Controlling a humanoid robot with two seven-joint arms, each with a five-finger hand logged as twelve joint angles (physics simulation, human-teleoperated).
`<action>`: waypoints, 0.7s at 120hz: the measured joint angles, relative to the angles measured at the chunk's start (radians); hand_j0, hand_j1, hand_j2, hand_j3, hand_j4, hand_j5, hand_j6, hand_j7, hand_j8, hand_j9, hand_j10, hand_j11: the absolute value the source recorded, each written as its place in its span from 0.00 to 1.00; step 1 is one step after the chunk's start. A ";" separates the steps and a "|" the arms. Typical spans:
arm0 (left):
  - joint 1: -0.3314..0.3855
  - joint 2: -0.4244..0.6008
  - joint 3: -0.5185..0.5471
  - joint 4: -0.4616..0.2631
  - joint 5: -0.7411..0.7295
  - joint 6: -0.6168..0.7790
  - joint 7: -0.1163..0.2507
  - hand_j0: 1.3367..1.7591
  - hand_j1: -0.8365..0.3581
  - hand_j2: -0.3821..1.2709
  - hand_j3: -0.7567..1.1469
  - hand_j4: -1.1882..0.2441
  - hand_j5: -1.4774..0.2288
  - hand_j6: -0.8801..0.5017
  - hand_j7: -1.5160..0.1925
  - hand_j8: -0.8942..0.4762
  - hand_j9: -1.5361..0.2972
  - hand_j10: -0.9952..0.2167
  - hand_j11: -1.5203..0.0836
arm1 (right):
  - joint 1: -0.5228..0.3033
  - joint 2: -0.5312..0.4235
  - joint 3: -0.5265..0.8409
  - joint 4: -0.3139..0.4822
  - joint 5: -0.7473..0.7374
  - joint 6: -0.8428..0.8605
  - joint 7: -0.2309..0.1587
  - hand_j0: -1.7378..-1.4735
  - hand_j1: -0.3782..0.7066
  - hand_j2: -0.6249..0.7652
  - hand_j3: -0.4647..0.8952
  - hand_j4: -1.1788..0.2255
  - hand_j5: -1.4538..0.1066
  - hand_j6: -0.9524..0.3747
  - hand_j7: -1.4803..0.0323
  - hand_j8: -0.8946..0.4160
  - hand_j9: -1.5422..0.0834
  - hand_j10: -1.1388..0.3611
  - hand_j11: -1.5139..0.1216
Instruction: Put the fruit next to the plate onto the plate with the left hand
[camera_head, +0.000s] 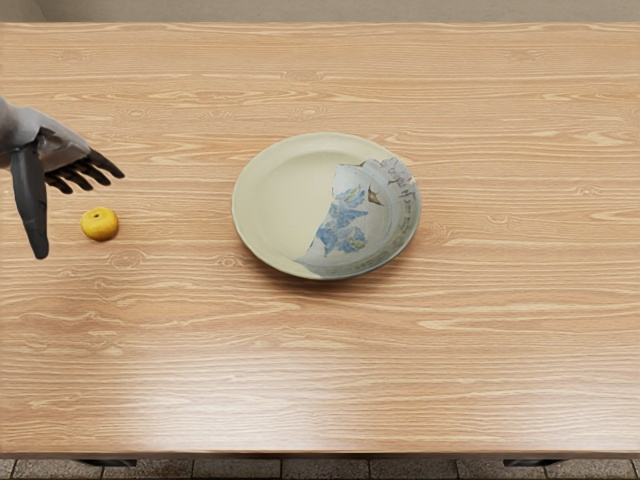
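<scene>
A small orange-yellow fruit (99, 223) lies on the wooden table, well to the left of the plate. The plate (290, 190) is cream-coloured with a blue and grey pattern on its right half and sits near the table's middle. My left hand (62, 185) comes in from the left edge and hovers just above and left of the fruit. Its dark fingers (92, 170) are spread, the thumb (32, 205) points down, and it holds nothing. The fruit and the hand are apart.
The wooden table (320, 380) fills the view, with its front edge near the bottom of the picture and a tiled floor below it.
</scene>
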 joint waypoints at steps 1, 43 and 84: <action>0.000 0.000 0.000 0.000 0.000 0.000 0.000 0.76 0.99 0.23 0.40 0.83 0.86 0.63 0.88 0.65 0.84 0.82 0.94 | 0.000 0.000 0.000 0.000 0.000 0.000 0.000 0.30 0.04 0.45 0.34 0.83 0.92 0.71 0.97 0.68 0.94 0.75 0.92; 0.000 0.030 -0.002 0.033 0.018 0.000 0.000 0.76 0.99 0.23 0.40 0.83 0.86 0.63 0.88 0.65 0.84 0.82 0.94 | -0.007 0.000 -0.007 -0.004 0.001 -0.001 0.001 0.30 0.04 0.45 0.34 0.83 0.92 0.71 0.97 0.68 0.94 0.75 0.92; 0.026 -0.018 -0.188 0.224 0.084 0.000 0.003 0.76 0.99 0.23 0.40 0.83 0.86 0.63 0.89 0.65 0.84 0.82 0.95 | -0.009 0.000 -0.007 -0.004 0.001 -0.001 0.001 0.30 0.04 0.45 0.34 0.83 0.92 0.71 0.97 0.68 0.94 0.75 0.92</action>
